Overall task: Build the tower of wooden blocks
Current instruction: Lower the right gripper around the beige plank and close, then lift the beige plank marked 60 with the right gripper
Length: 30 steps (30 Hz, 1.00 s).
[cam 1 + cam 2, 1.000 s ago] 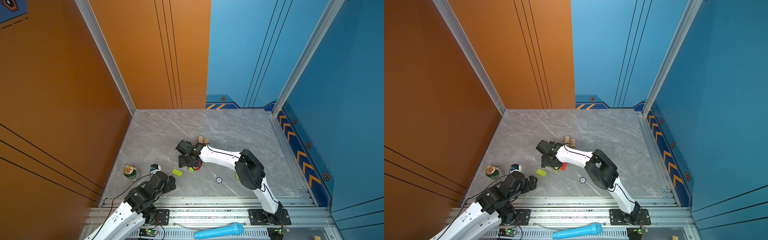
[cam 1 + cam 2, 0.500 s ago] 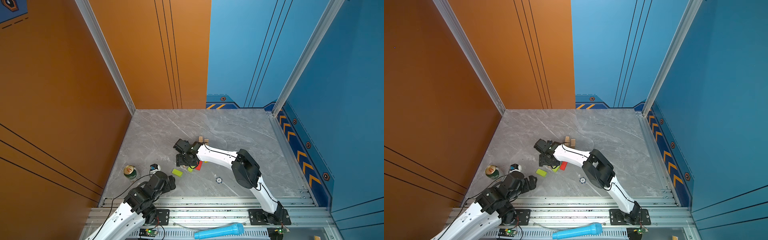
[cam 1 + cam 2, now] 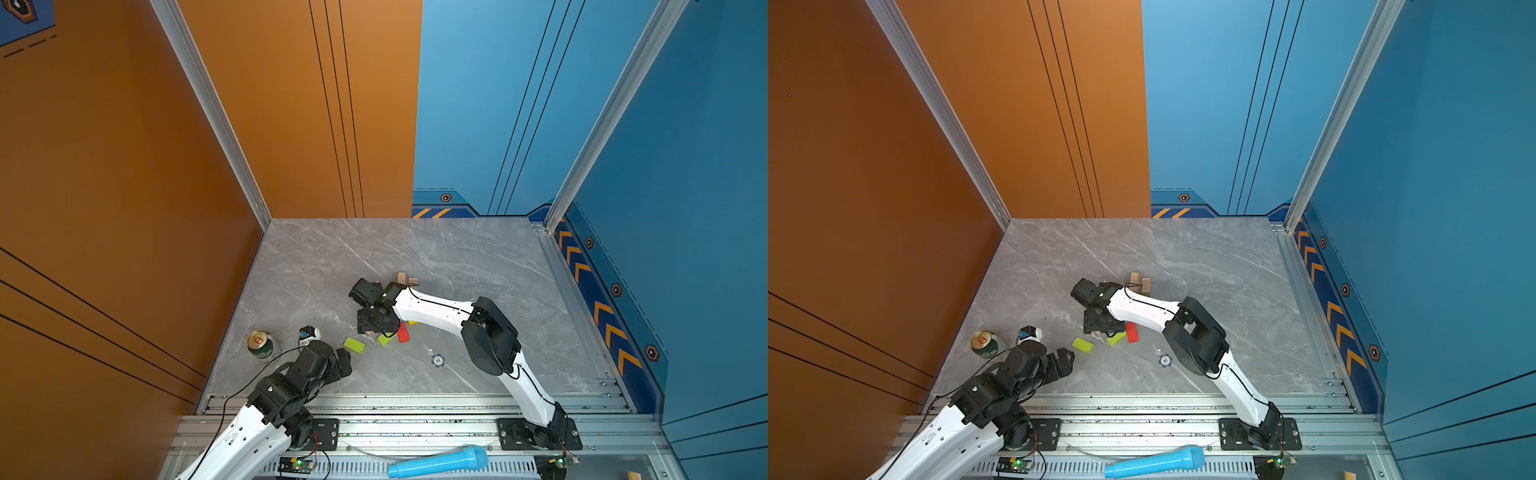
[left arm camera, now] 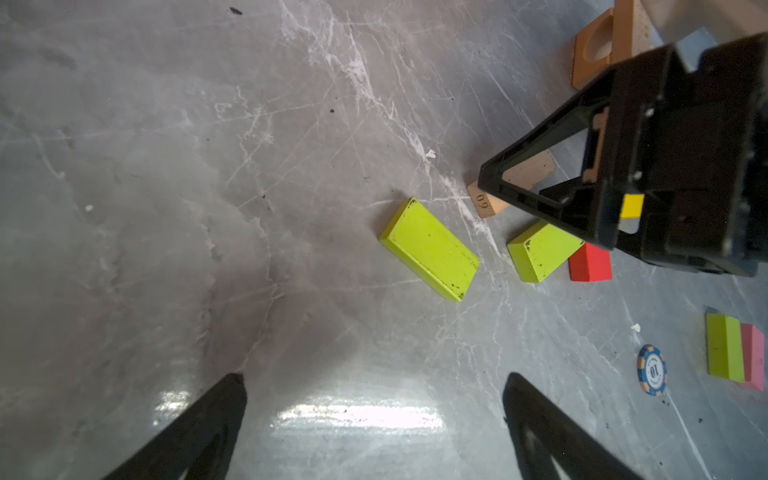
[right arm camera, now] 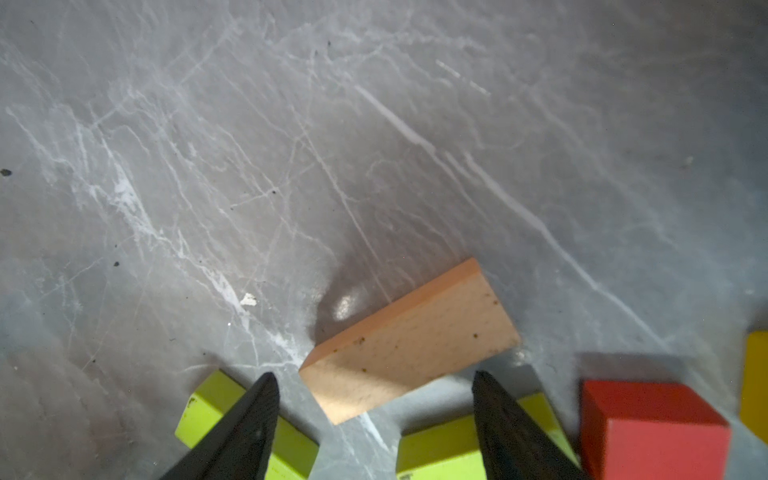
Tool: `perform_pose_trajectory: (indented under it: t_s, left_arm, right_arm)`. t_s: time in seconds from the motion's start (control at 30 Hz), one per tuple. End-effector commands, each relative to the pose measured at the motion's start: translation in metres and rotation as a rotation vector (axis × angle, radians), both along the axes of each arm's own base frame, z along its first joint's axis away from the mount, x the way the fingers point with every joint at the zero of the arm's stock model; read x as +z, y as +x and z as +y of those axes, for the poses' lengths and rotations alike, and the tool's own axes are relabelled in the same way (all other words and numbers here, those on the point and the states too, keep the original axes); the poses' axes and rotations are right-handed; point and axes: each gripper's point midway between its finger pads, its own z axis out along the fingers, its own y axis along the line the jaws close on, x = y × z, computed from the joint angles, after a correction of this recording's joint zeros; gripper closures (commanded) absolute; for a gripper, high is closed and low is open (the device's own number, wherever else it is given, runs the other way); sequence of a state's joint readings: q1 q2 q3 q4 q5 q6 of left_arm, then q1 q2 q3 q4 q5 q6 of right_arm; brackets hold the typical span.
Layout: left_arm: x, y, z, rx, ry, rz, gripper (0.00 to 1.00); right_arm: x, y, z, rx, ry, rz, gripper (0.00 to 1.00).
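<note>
My right gripper (image 5: 374, 382) hangs open just over a plain tan block (image 5: 411, 340) lying flat; its fingers straddle the block's near end without touching. Two lime green blocks (image 3: 354, 345) (image 3: 385, 338), a red one (image 3: 403, 332) and a yellow one (image 3: 412, 322) lie loose around it. In the left wrist view a lime block (image 4: 725, 347) and a pink one (image 4: 754, 357) lie side by side. Two tan pieces (image 3: 406, 279), one notched (image 4: 594, 50), stand together behind the right arm. My left gripper (image 3: 345, 361) is open and empty near the front. The tower is out of view.
A green drink can (image 3: 259, 345) and a small blue-white object (image 3: 308, 333) stand at the front left beside my left arm. A round blue-white token (image 3: 437, 360) lies in front of the blocks. A light blue cylinder (image 3: 438, 461) rests on the rail frame.
My right arm has shifted slightly to the left over the loose blocks and its jaws are open as wide as before. The left arm has stayed put, but the red block and the lime one beside it have shifted slightly to the right.
</note>
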<state>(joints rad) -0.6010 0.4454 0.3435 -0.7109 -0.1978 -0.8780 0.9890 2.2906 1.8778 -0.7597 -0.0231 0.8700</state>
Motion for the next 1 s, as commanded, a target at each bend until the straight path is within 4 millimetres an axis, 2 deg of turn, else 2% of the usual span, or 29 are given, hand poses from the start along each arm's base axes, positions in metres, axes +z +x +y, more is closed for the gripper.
perform_pose_trajectory:
  t_s: [0.0,0.27,0.37,0.6,0.8,0.97]
  left_arm:
    - [-0.001,0.0,-0.003,-0.026,-0.003,0.001,0.02]
    - [0.0,0.001,-0.004,-0.027,-0.012,-0.003,0.02]
    - [0.0,0.002,-0.004,-0.028,-0.015,-0.002,0.02]
    - [-0.001,0.004,-0.004,-0.025,-0.021,0.002,0.02]
    - [-0.001,0.006,-0.005,-0.025,-0.032,0.004,0.02]
    - [0.003,0.009,-0.008,-0.029,-0.039,0.003,0.02]
  right_arm:
    - [-0.011,0.004,-0.006,-0.031,-0.041,0.018,0.25]
    - [-0.015,0.015,0.001,-0.043,-0.043,0.02,0.25]
    - [-0.019,0.015,0.0,-0.037,-0.069,0.021,0.31]
    - [-0.028,0.014,-0.016,-0.006,-0.179,0.011,0.56]
    - [-0.021,0.015,-0.025,0.013,-0.223,-0.02,0.68]
    - [-0.006,0.019,-0.02,0.03,-0.192,-0.042,0.7]
